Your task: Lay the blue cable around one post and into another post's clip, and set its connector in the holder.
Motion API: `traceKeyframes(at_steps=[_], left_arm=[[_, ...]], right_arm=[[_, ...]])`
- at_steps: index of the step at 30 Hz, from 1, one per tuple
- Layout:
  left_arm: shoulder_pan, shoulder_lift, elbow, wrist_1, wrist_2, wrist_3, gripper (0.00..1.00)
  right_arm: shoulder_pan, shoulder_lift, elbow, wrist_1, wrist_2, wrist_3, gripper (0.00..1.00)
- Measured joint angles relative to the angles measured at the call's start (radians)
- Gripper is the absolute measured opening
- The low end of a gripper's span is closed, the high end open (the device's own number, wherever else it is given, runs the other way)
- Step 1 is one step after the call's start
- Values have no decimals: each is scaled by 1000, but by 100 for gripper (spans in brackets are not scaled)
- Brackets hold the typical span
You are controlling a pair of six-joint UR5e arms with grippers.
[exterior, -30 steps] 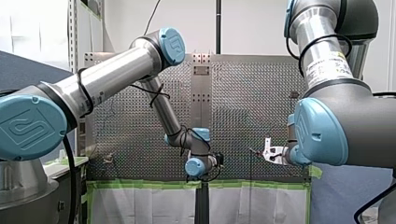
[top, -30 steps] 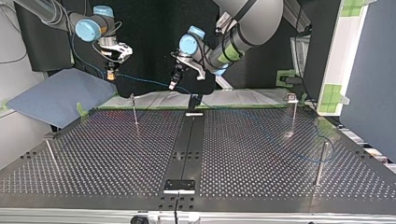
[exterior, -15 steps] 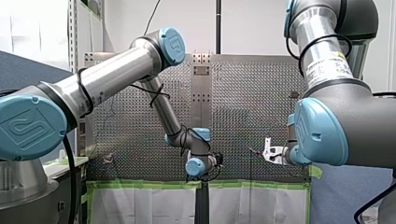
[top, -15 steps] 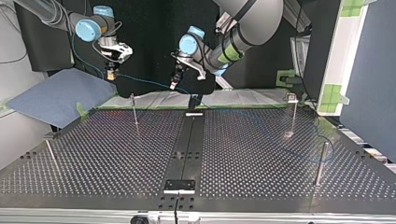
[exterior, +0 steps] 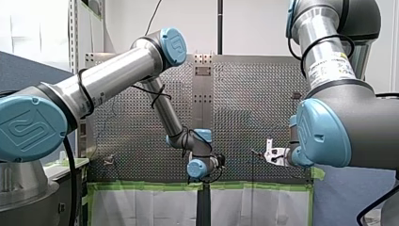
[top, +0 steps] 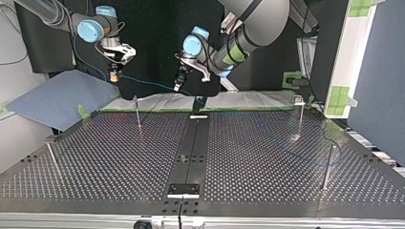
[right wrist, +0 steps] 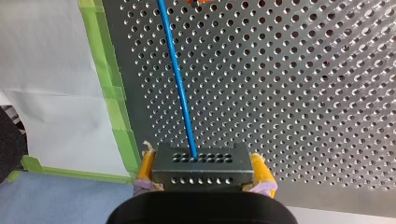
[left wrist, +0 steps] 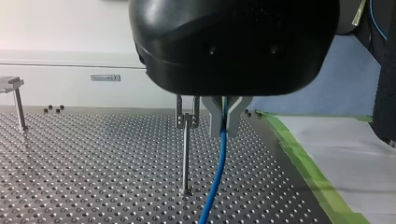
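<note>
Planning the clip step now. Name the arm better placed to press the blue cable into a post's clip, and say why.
Left, probably. My left end effector grips the blue cable, and a clip-topped post shows just beside it; my right end effector is busy holding the connector between yellow pads.

UR logo (exterior: 29, 128) — blue joint caps (exterior: 175, 44)

In the top view you have free counter (top: 110, 162) across the lower left and centre. Thin posts block you: the upper-left post (top: 138, 114), and the flat-topped post (top: 300, 119) and plain post (top: 327, 167) at right. At upper middle, the blue cable (top: 148, 84) spans from the connector (right wrist: 201, 168) in the right arm's tool (top: 113, 78) to the left arm's tool (top: 177, 87).
</note>
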Motion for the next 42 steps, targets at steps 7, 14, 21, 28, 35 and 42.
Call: traceKeyframes(at_steps=[7, 14, 21, 28, 35, 42], left_arm=[[-5, -1, 17, -15, 1, -15, 0], [-27, -1, 64, -66, -12, -22, 0], [-60, -1, 94, -105, -23, -31, 0], [-90, -2, 115, -110, -31, -51, 0], [-121, -42, 169, -151, -57, -49, 0], [-134, -83, 231, -193, -71, -73, 0]], right_arm=[[-3, 0, 0, -2, 1, 0, 0], [-14, 0, 0, -13, 3, 6, 0], [-26, 0, 0, -60, 1, 27, 0], [-37, 0, -14, -112, -14, 45, 0], [-55, 2, -34, -113, -33, 47, 0], [-72, 3, -36, -108, -46, 43, 0]])
